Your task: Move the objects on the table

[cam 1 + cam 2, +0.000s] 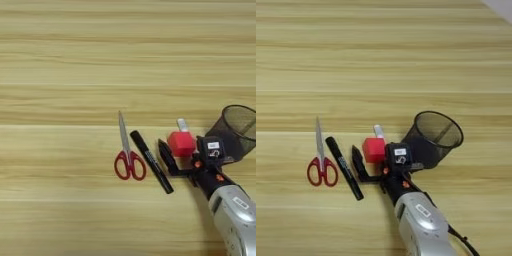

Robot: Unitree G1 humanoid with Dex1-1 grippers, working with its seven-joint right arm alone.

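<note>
A small red cube [182, 142] sits between the two black fingers of my right gripper [179, 148], which is still open. The left finger [165, 154] stands a little apart from the cube's left side, and the other finger is hidden under the gripper body. Just behind the cube peeks the end of a slim white marker [182, 124]; the rest of it is hidden. A slim black marker [151, 161] lies diagonally on the light-tan wooden table [75, 75], just left of the gripper. My silver forearm [421, 225] comes in from the bottom right.
Red-handled scissors [128, 156] lie left of the black marker, blades pointing away from me. A black mesh pen cup [426, 148] stands right behind the gripper, its open rim [457, 127] facing up.
</note>
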